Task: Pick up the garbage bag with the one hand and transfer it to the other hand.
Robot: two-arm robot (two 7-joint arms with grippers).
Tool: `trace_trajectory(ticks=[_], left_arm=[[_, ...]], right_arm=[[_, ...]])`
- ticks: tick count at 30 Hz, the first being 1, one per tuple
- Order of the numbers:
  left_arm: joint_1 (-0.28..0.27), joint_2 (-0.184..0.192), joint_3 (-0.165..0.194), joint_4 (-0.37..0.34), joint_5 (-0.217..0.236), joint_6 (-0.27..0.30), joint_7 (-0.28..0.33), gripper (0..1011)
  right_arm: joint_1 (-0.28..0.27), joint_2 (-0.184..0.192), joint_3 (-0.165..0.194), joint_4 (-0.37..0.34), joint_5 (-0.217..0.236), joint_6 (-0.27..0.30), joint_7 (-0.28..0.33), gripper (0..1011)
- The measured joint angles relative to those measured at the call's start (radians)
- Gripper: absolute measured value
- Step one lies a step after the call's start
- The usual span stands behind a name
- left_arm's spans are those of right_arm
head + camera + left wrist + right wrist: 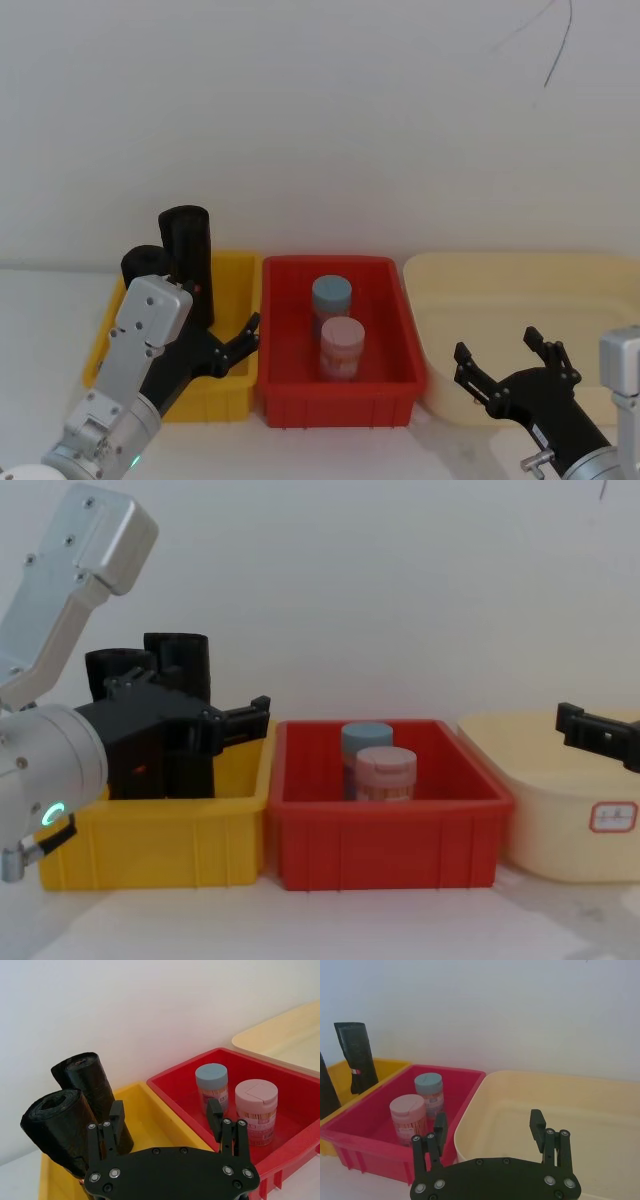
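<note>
Over yellow bin (222,405), left tool (166,1111) tilted forward, spread apart; right tool (497,347) by cream tub (520,262), spread.

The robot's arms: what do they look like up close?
Both are silver-grey shells with black ends. The left arm has boxy and rounded segments and a small green light; the right arm looks alike. The left gripper and right gripper are black, two-fingered, on plates dotted with silver screws.

Black garbage bag (354,1050), yellow bin (150,850)
</note>
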Motion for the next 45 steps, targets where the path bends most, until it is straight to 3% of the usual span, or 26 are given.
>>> trace_trajectory(ticks=[37, 45], left_arm=[[0.0, 0.0, 0.0, 0.0, 0.0, 0.0, 0.0, 1001], [0.0, 0.0, 0.0, 0.0, 0.0, 0.0, 0.0, 1001]], right_arm=[[0.001, 0.0, 0.0, 0.0, 0.0, 0.0, 0.0, 1001], [0.037, 0.003, -0.009, 0.027, 0.007, 0.006, 0.042, 1002]])
